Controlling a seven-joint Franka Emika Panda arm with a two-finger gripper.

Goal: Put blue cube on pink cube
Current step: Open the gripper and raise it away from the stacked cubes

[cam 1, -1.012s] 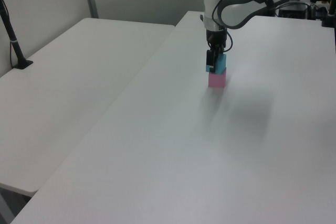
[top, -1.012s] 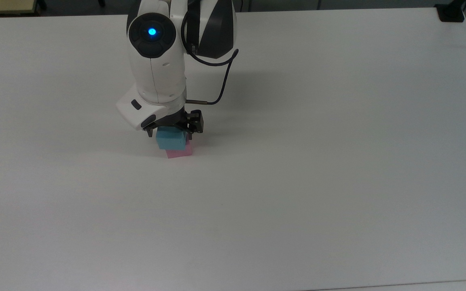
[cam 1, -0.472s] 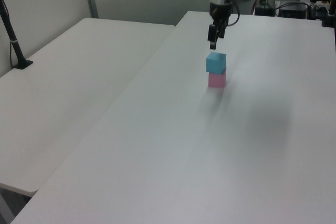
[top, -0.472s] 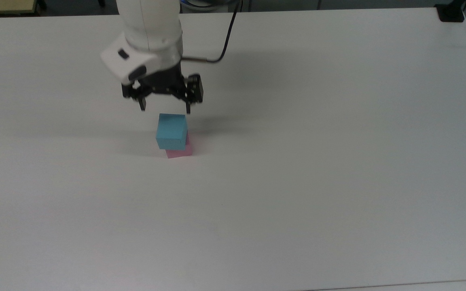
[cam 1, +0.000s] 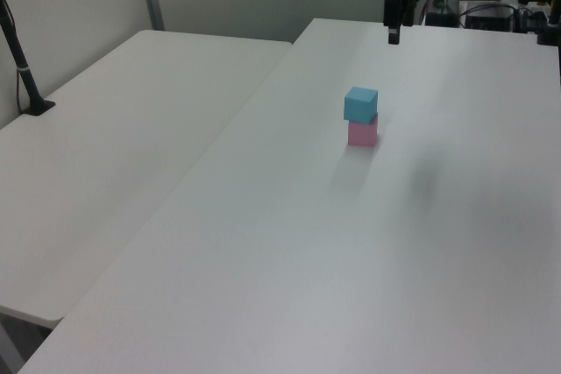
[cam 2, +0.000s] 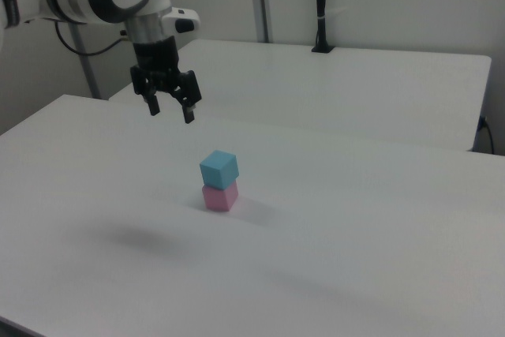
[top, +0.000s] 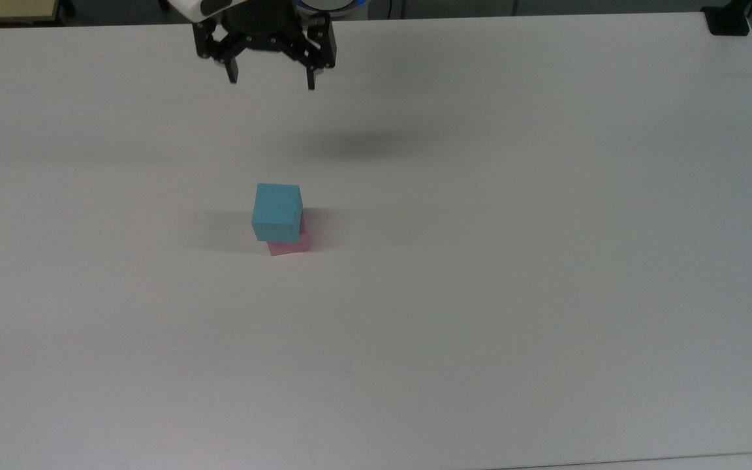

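Stack complete: blue cube (top: pixel 277 211) seated on pink cube (top: pixel 291 244), gripper (top: pixel 271 81) raised clear, fingers apart; no further move required.

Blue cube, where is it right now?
The blue cube sits on top of the pink cube, left of the table's middle in the top view, with the open gripper high above it.

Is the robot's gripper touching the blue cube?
Apart. In the right view the gripper hangs open, up and to the right view's left of the blue cube, with bare table between them.
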